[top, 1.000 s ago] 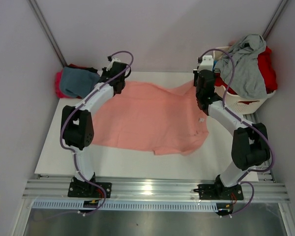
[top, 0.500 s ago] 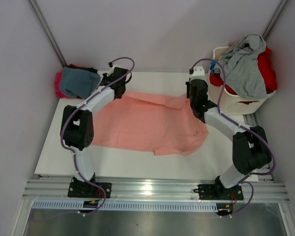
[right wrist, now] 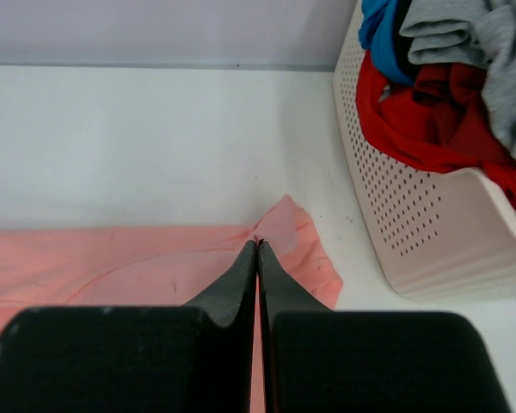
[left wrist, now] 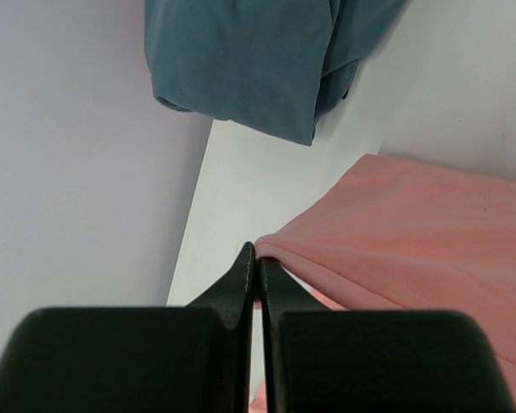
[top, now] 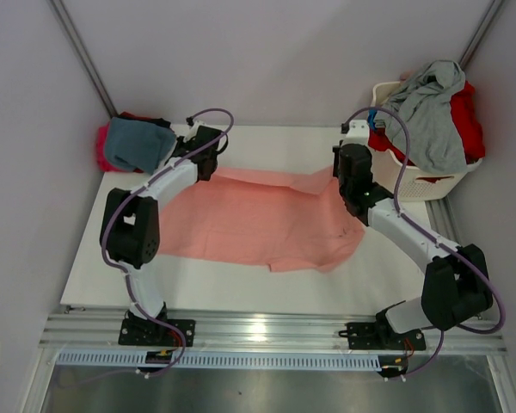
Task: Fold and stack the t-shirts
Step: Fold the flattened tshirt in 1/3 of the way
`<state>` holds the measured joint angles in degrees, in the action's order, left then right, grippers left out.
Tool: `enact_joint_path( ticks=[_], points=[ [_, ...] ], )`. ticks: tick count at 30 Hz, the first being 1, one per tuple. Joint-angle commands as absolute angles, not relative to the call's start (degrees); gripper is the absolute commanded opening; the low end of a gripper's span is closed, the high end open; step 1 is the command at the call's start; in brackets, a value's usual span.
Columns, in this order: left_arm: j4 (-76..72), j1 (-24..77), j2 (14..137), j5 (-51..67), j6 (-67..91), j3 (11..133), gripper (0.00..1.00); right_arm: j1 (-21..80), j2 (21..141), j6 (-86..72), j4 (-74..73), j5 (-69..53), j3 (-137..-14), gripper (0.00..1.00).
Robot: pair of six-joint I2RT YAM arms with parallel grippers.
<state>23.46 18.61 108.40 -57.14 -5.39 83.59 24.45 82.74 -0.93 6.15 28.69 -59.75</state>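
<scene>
As left hand pinches the t-shirt, right hand does likewise.

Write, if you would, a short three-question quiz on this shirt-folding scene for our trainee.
1. True or false: the left hand and the right hand are each shut on the salmon-pink t-shirt.
2. What lies topmost on the white basket? A) grey t-shirt B) yellow towel C) black cap
3. Fill in: the teal-blue t-shirt lies at the table's far ____ corner.
Key: 1 true; 2 A; 3 left.
</scene>
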Motion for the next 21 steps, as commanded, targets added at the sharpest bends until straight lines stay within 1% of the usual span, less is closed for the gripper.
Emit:
enact_joint_path(
  ticks=[1, 14, 21],
  points=[
    [21.27, 18.81, 104.41, -59.32, -3.25, 82.71, 0.01, 25.13, 79.19, -2.63, 4.22, 31.29, -59.42, 0.0],
    [21.44, 19.69, 102.48, -59.24, -3.08, 80.51, 0.0, 27.95, 76.47, -4.74, 0.44, 35.77, -53.53, 0.0],
    [21.53, 20.74, 102.39, -59.33, -3.25, 79.63, 0.0, 27.95, 74.27, -5.09, -2.37, 38.14, -53.26, 0.0]
  ],
)
